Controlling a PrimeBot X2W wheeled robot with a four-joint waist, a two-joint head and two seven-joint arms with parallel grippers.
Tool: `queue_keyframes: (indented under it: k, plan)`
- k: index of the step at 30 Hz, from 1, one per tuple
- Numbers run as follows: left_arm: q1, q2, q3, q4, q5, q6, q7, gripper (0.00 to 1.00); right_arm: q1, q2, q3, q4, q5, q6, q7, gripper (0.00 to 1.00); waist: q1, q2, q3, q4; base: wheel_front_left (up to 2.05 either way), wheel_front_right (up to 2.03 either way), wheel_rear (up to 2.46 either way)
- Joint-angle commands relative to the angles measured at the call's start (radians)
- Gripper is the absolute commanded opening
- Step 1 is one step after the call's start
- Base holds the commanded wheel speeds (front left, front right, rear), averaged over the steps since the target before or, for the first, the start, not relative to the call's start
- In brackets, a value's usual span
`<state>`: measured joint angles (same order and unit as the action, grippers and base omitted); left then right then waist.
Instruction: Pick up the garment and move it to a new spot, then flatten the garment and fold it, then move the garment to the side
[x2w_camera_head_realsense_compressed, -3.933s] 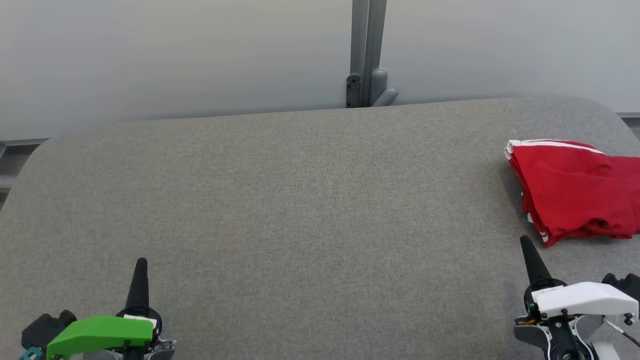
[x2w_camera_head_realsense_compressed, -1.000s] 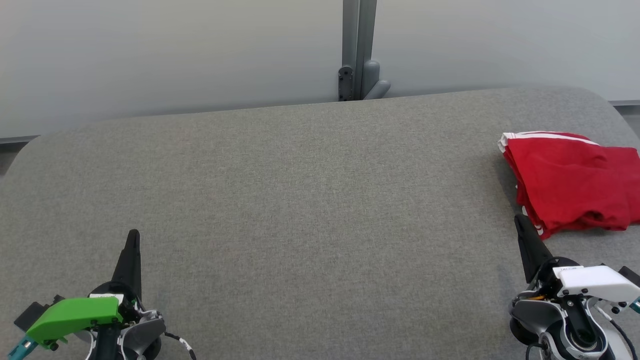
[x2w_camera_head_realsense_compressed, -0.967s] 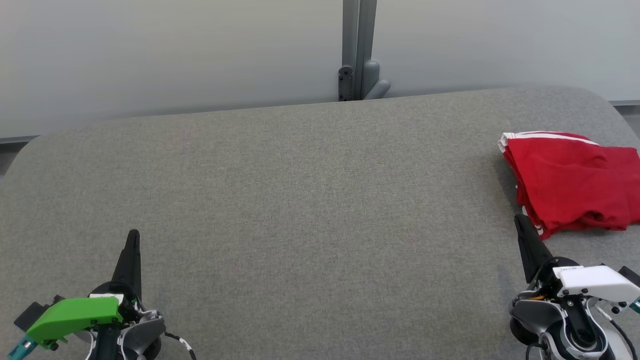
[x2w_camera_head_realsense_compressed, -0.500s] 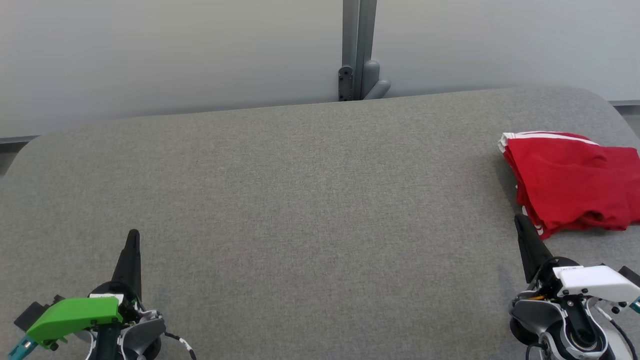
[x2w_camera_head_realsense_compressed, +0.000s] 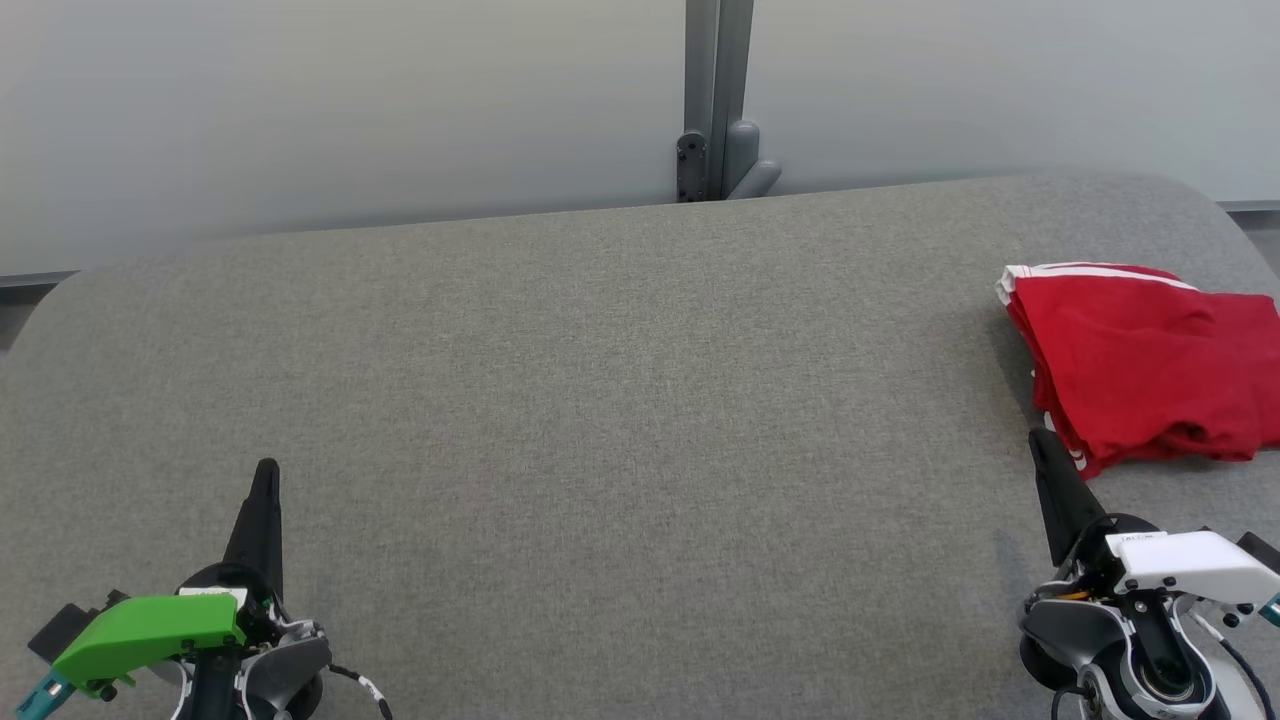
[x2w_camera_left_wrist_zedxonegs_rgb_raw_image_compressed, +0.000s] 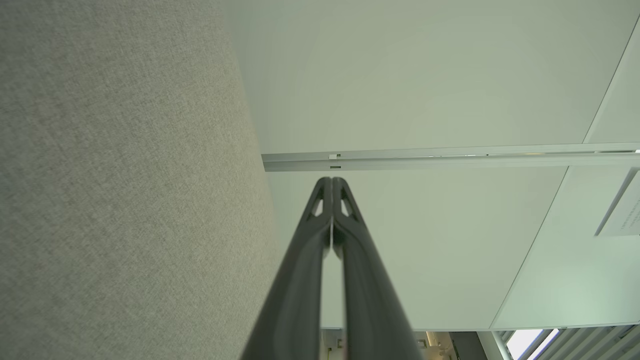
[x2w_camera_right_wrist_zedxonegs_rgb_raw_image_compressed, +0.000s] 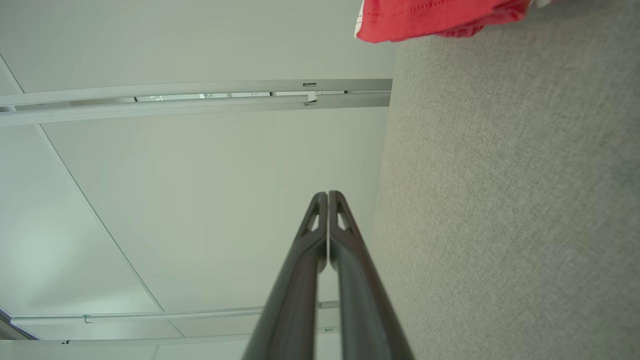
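Observation:
The garment (x2w_camera_head_realsense_compressed: 1150, 365) is red with white stripes and lies folded at the right edge of the grey table (x2w_camera_head_realsense_compressed: 600, 400); its hem (x2w_camera_right_wrist_zedxonegs_rgb_raw_image_compressed: 430, 20) also shows at the top of the right wrist view. My right gripper (x2w_camera_head_realsense_compressed: 1040, 442) is shut and empty, its tip just left of the garment's near corner, apart from it. In the right wrist view the right gripper (x2w_camera_right_wrist_zedxonegs_rgb_raw_image_compressed: 327, 194) has its fingers pressed together. My left gripper (x2w_camera_head_realsense_compressed: 266, 468) rests shut and empty at the lower left, far from the garment. Its own wrist view shows the left gripper (x2w_camera_left_wrist_zedxonegs_rgb_raw_image_compressed: 331, 180) closed too.
A grey post with a bracket (x2w_camera_head_realsense_compressed: 715, 150) stands behind the table's far edge against pale wall panels (x2w_camera_head_realsense_compressed: 300, 110). The table's corners are rounded, and the garment lies close to its right side.
Over the last second nothing has moved. Since the oldest frame the camera has shifted slightly and both grippers have turned at the wrist, staying shut.

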<state>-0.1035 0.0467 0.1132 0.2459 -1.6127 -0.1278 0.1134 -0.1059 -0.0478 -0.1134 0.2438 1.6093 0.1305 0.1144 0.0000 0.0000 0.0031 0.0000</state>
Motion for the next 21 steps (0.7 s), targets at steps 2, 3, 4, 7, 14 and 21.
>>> queue_keyframes:
  k: [2, 3, 4, 7, 14, 21]
  plan:
    - [-0.012, 0.007, 0.003, -0.002, -0.001, -0.006, 0.004, 0.00, -0.007, -0.005, -0.001, 0.002, 0.007, 0.000, 0.003, 0.00, 0.0000, 0.0000, 0.000, 0.000, 0.00, 0.00, 0.00]
    - [-0.012, 0.007, 0.003, -0.002, -0.001, -0.006, 0.004, 0.00, -0.007, -0.005, -0.001, 0.002, 0.007, 0.000, 0.003, 0.00, 0.0000, 0.0000, 0.000, 0.000, 0.00, 0.00, 0.00]
    - [-0.012, 0.007, 0.003, -0.002, -0.001, -0.006, 0.004, 0.00, -0.007, -0.005, -0.001, 0.002, 0.007, 0.000, 0.003, 0.00, 0.0000, 0.0000, 0.000, 0.000, 0.00, 0.00, 0.00]
    - [-0.012, 0.007, 0.003, -0.002, -0.001, -0.006, 0.004, 0.00, -0.007, -0.005, -0.001, 0.002, 0.007, 0.000, 0.003, 0.00, 0.0000, 0.0000, 0.000, 0.000, 0.00, 0.00, 0.00]
    - [-0.012, 0.007, 0.002, -0.002, -0.001, -0.006, 0.004, 0.00, -0.007, -0.005, -0.001, 0.002, 0.007, 0.001, 0.003, 0.00, 0.0000, 0.0000, 0.000, 0.000, 0.00, 0.00, 0.00]
    - [-0.012, 0.007, 0.002, -0.002, -0.001, -0.006, 0.004, 0.00, -0.007, -0.005, -0.001, 0.002, 0.007, 0.000, 0.003, 0.00, 0.0000, 0.0000, 0.000, 0.000, 0.00, 0.00, 0.00]
